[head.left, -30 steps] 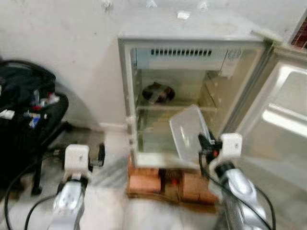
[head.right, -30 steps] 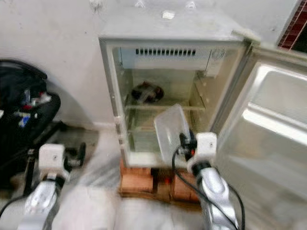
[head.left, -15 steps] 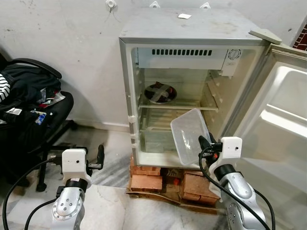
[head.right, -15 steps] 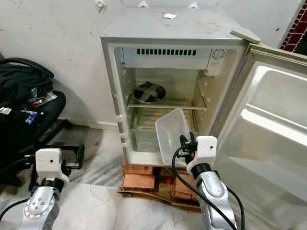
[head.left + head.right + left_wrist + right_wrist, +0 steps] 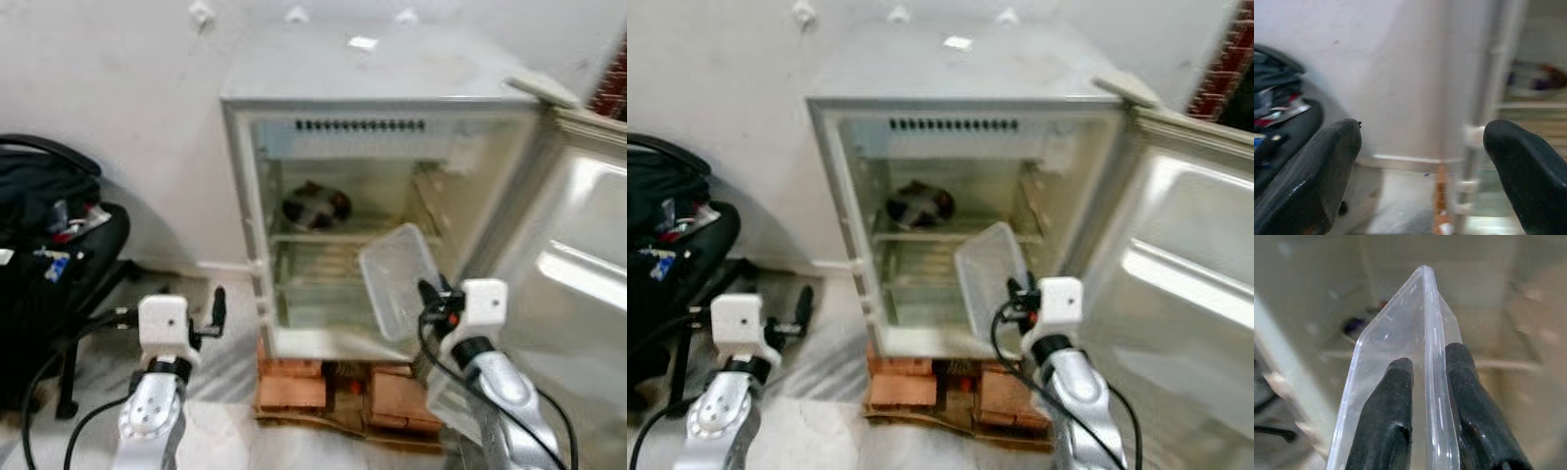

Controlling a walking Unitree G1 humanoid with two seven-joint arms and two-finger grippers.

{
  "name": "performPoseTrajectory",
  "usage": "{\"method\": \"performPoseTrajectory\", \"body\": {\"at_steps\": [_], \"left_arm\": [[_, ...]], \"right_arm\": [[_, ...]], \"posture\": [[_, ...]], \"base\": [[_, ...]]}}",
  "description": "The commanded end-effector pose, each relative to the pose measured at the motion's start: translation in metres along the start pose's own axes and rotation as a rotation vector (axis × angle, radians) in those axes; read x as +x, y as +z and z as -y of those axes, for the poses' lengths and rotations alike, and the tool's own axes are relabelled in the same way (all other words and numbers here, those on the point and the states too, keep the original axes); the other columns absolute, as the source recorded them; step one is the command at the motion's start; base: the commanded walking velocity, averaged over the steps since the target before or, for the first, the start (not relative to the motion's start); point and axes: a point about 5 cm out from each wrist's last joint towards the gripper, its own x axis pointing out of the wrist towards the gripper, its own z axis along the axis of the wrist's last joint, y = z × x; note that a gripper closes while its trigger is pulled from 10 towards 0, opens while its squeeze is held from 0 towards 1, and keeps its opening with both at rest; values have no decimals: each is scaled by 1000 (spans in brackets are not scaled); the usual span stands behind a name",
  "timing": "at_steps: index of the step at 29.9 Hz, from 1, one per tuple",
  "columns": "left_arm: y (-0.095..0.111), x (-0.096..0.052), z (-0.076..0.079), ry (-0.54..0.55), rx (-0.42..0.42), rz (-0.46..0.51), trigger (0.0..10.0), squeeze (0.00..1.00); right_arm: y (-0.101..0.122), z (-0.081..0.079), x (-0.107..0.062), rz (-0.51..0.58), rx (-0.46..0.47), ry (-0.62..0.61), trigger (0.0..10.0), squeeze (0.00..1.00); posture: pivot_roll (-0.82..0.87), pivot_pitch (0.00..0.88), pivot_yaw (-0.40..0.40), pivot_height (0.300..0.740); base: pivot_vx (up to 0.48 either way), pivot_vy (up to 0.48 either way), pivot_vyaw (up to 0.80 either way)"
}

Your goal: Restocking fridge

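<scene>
The right jaws [image 5: 1425, 382] are clamped on the rim of a clear, rectangular plastic container [image 5: 400, 278], one black finger [image 5: 1388, 416] on each side of the thin wall, which rises straight up between them in the right wrist view. From the head views the container stands tilted on edge, its open side turned toward the robot's left, held in front of the lower compartment of the small grey fridge [image 5: 372, 93], near the right front corner of the opening and below the wire shelf [image 5: 338, 238]. It sits just before the fridge mouth; whether it touches the cabinet floor cannot be told.

The left jaws [image 5: 1422, 161] stand wide apart with nothing between them, held low and to the left of the fridge, pointing at the white room wall beside it.

On the wire shelf, toward its back left, lies a dark round dish-like item [image 5: 315, 205], too blurred to name. The fridge door [image 5: 578, 245] hangs open on the right, its pale inner lining facing the camera. The fridge rests on red bricks [image 5: 290, 390] on the marbled floor. At the far left a black chair [image 5: 59, 245] carries dark bags and clutter against the white wall.
</scene>
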Motion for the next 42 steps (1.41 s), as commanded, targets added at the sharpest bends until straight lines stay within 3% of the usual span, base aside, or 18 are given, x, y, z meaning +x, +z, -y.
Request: {"method": "performPoseTrajectory", "body": {"at_steps": [1, 11, 28, 42], "left_arm": [[4, 3, 3, -10, -4, 17, 10000, 0], [3, 2, 5, -9, -10, 9, 10000, 0], [-2, -10, 11, -60, 10, -3, 10000, 0], [-2, -8, 14, -75, 6, -4, 10000, 0]], "right_arm": [[3, 3, -1, 5, -16, 2, 10000, 0], [2, 1, 1, 0, -22, 20, 10000, 0], [-1, 4, 3, -17, -11, -12, 10000, 0], [0, 4, 2, -10, -17, -11, 10000, 0]], "posture": [[42, 0, -8, 740], [42, 0, -12, 740], [54, 1, -12, 740], [49, 0, -9, 740]], "base": [[371, 270, 0], [332, 262, 0], [0, 0, -106], [0, -319, 0]]}}
